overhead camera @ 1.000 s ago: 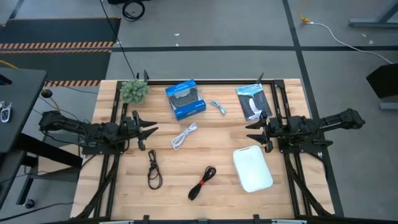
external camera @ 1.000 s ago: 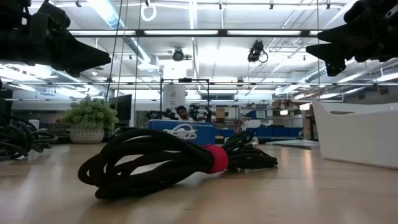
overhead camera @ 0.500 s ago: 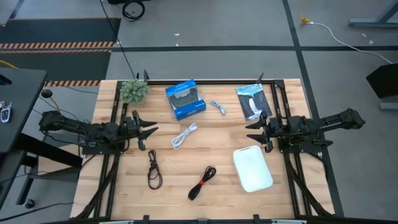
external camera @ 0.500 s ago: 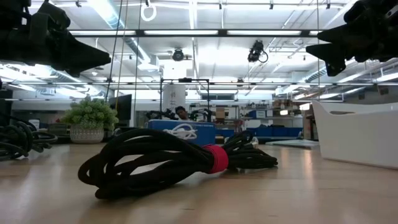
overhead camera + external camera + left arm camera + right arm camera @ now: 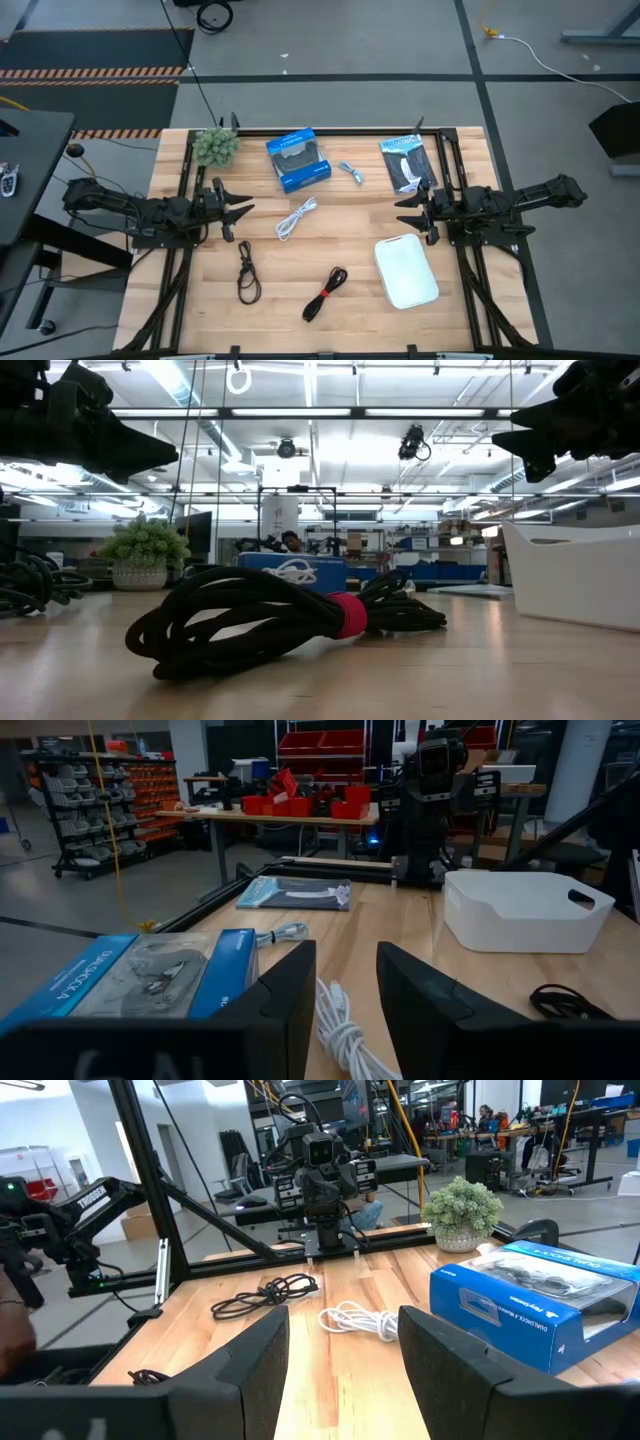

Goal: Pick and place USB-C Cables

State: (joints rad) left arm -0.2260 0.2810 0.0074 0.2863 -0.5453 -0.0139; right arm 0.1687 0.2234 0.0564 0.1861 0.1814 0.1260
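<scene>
Four cable bundles lie on the wooden table. The white cable point(image 5: 297, 217) lies near the middle, also in the left wrist view point(image 5: 345, 1035) and the right wrist view point(image 5: 358, 1321). The dark loop point(image 5: 247, 272) lies left of centre. The black cable with the red tie point(image 5: 325, 293) lies near the front edge and fills the low view point(image 5: 270, 618). The short silvery-grey cable point(image 5: 350, 172) lies by the blue box. My left gripper point(image 5: 240, 209) hovers open above the table's left side. My right gripper point(image 5: 407, 212) hovers open on the right, behind the white bin.
A white bin point(image 5: 406, 270) stands at the right front. A blue box point(image 5: 298, 159) and a small potted plant point(image 5: 215, 145) stand at the far edge, and a black-and-white flat packet point(image 5: 405, 164) lies far right. Black frame rails run along both sides. Bare wood lies between the cables.
</scene>
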